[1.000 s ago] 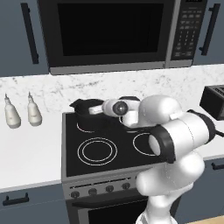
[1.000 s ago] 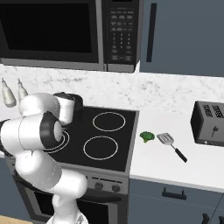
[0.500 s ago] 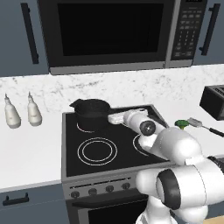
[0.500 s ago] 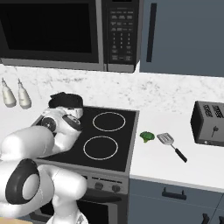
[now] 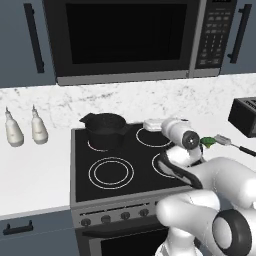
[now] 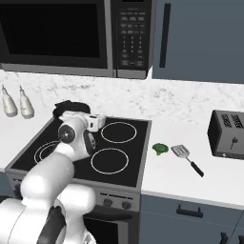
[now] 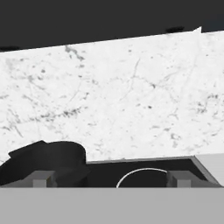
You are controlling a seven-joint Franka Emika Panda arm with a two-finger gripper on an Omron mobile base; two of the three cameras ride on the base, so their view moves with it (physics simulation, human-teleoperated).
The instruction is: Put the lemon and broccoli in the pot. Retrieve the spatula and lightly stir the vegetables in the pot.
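The black pot [image 5: 105,131] stands on the rear left burner; it also sits low at the left of the hand view [image 7: 43,162] and behind the arm [image 6: 70,106]. My gripper [image 5: 149,123] [image 6: 100,121] [image 7: 109,179] hovers over the rear right burner, right of the pot. It faces the backsplash and is open, with nothing between its fingertips [image 7: 42,179]. The green broccoli [image 5: 207,142] [image 6: 160,148] lies on the counter right of the stove, with the spatula [image 5: 227,142] [image 6: 183,152] just beside it. The lemon is out of view.
A black toaster [image 5: 245,116] [image 6: 228,134] stands at the far right of the counter. Two pale bottles [image 5: 14,134] [image 5: 39,130] stand left of the stove. The microwave [image 5: 125,40] hangs above the cooktop [image 5: 125,170].
My gripper has drawn away from the pot to the right, over the rear right burner, and the arm has swung right. The jaws stayed open.
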